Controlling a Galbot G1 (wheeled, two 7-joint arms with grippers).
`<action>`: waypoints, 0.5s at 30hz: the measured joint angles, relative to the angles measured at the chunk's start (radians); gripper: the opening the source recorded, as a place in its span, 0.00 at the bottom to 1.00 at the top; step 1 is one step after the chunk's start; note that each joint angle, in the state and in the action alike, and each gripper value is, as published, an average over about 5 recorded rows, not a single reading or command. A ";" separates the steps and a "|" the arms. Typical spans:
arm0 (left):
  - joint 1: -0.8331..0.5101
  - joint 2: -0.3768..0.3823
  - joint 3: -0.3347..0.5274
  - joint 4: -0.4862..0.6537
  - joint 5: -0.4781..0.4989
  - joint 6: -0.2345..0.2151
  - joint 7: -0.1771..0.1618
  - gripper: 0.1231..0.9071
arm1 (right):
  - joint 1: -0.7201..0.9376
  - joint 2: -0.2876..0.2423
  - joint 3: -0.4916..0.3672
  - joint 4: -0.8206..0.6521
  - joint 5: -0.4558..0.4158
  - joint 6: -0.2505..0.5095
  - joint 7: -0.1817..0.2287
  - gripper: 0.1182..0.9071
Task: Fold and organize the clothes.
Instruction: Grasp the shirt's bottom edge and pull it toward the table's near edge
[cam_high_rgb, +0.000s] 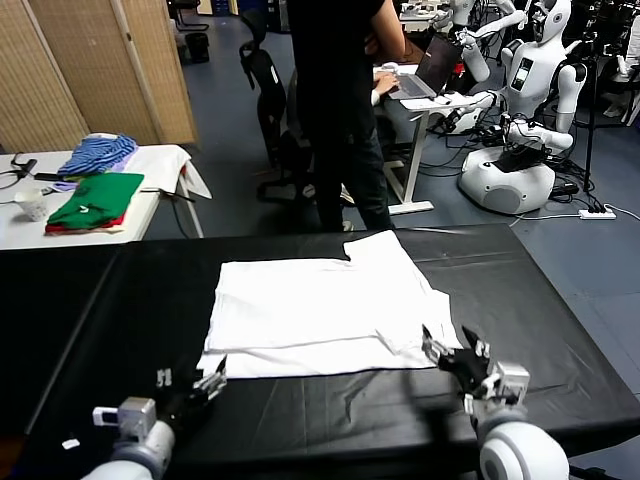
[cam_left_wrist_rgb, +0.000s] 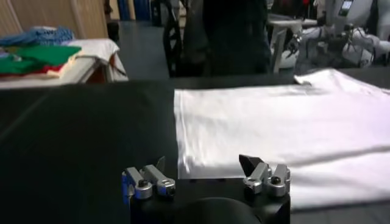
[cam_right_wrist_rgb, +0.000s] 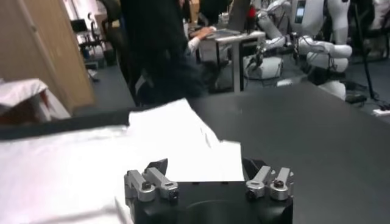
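On the black-covered desk a white T-shirt lies flat, plain side up, with its near edge already doubled into a soft fold. Its long axis runs side to side across the robot's front, and one short sleeve points toward the far edge. The left tool hangs just off the shirt's near left corner, jaws spread wide and holding nothing. The right tool sits at the near right corner, also wide and empty, its fingertips dark and pointed over the white cloth. Both arms look about equally near, each to its own corner, so the shirt lies directly ahead of and between them. The cotton looks thin, matte and lightly creased; the desk cover is smooth and dark. Well apart, on a white side table, rest a folded green garment and a blue striped one.
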 joint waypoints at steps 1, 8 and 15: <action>0.000 -0.001 0.001 0.004 -0.004 -0.003 0.000 0.99 | 0.000 0.000 0.001 -0.003 -0.002 -0.002 0.000 1.00; -0.008 -0.004 0.004 0.018 -0.029 -0.006 -0.005 0.96 | -0.002 0.003 0.001 -0.011 -0.008 -0.012 0.006 1.00; -0.021 -0.003 0.007 0.037 -0.046 0.001 -0.030 0.91 | -0.007 0.016 -0.013 -0.010 -0.008 -0.021 0.030 1.00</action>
